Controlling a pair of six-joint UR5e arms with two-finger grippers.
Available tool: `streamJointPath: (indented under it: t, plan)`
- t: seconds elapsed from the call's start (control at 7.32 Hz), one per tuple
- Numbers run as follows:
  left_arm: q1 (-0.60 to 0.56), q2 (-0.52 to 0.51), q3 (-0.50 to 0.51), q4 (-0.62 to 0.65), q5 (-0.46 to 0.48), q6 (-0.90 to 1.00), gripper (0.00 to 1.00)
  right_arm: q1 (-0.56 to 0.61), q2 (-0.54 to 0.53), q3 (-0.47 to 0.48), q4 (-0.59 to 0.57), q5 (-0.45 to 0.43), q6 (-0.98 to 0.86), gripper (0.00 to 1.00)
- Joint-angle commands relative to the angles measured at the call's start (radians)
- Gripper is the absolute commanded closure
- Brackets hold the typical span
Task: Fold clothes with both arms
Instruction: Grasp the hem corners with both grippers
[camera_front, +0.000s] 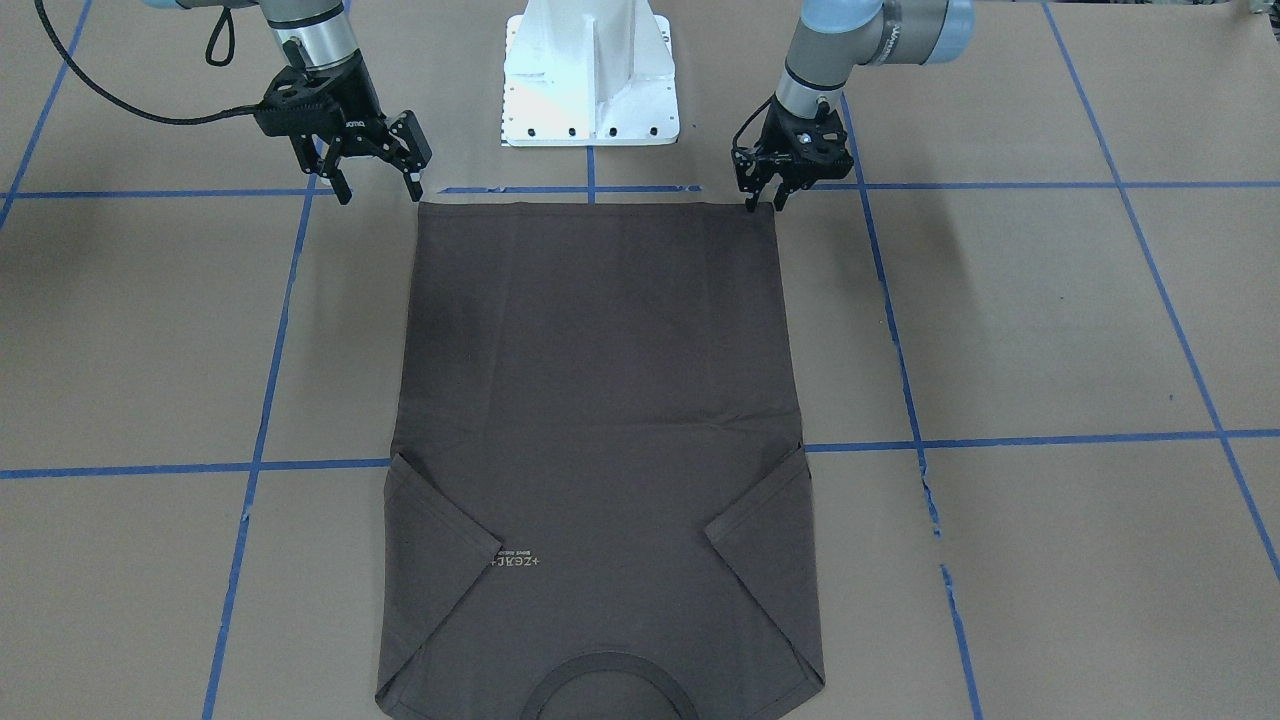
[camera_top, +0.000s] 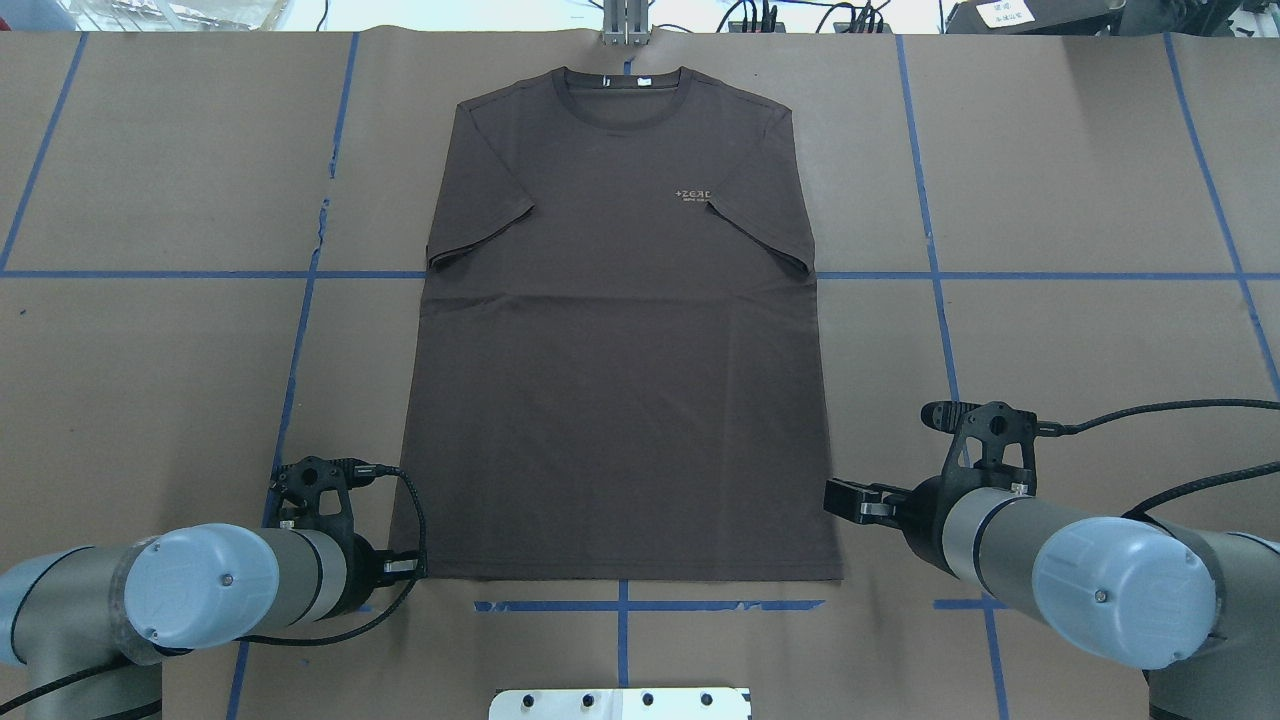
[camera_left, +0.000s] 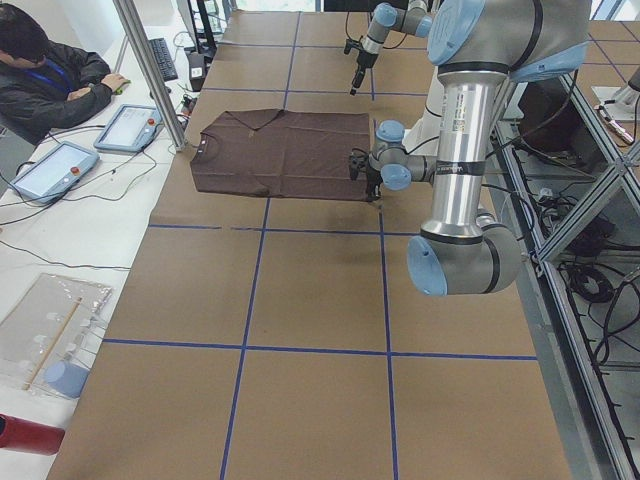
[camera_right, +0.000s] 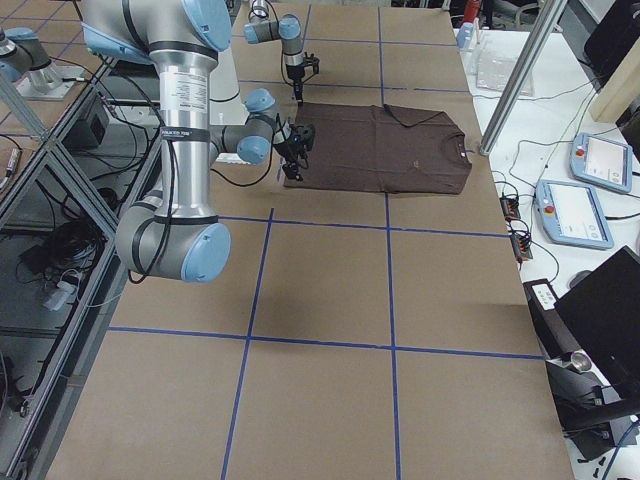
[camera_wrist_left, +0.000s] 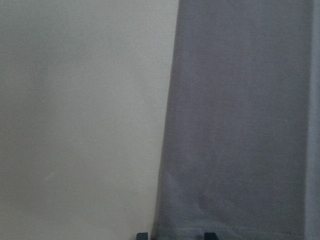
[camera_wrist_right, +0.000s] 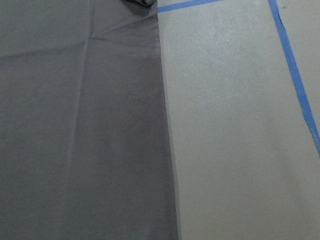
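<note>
A dark brown T-shirt (camera_top: 620, 380) lies flat and front up on the brown paper-covered worktop (camera_top: 1080, 350). Its ribbed collar (camera_top: 622, 100) is at the far edge from the robot and its straight hem is nearest the white pedestal base (camera_front: 590, 80). Both short sleeves lie angled in over the chest, and the small pale logo (camera_top: 692, 194) sits just beside one of them.

The left gripper (camera_front: 765, 203) points down at the hem's corner on the robot's left. Its jaws are parted by a narrow gap (the left wrist view shows one fingertip over the fabric and one just off its side edge). The pictures do not show a pinch on the cloth.

The right gripper (camera_front: 380, 192) hangs just beside the opposite hem corner, over bare worktop, with its jaws spread wide and holding nothing. A line of blue tape (camera_top: 640, 606) runs between the hem and the base.
</note>
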Motion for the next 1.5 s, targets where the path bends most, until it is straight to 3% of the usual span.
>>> streamJointPath:
  t: [0.0, 0.27, 0.55, 0.82, 0.96, 1.37]
  plan:
    - [0.000, 0.002, 0.000, 0.000, -0.001, 0.002, 1.00, 0.000, 0.000, 0.000, 0.000, 0.000, 0.000, 0.01]
    - [0.000, 0.005, -0.001, 0.002, 0.002, 0.005, 1.00, -0.001, 0.000, -0.001, 0.000, 0.000, 0.000, 0.01]
    - [0.000, 0.001, -0.009, 0.002, 0.002, 0.005, 1.00, -0.062, 0.008, -0.009, -0.023, -0.058, 0.181, 0.24]
    - [0.000, -0.001, -0.015, 0.000, 0.002, 0.003, 1.00, -0.125, 0.153, -0.037, -0.264, -0.119, 0.283, 0.27]
    - [0.000, -0.002, -0.021, 0.000, 0.002, 0.002, 1.00, -0.150, 0.205, -0.085, -0.326, -0.136, 0.310, 0.27]
    - [0.000, -0.016, -0.024, -0.001, 0.002, 0.002, 1.00, -0.167, 0.195, -0.117, -0.287, -0.146, 0.311, 0.35]
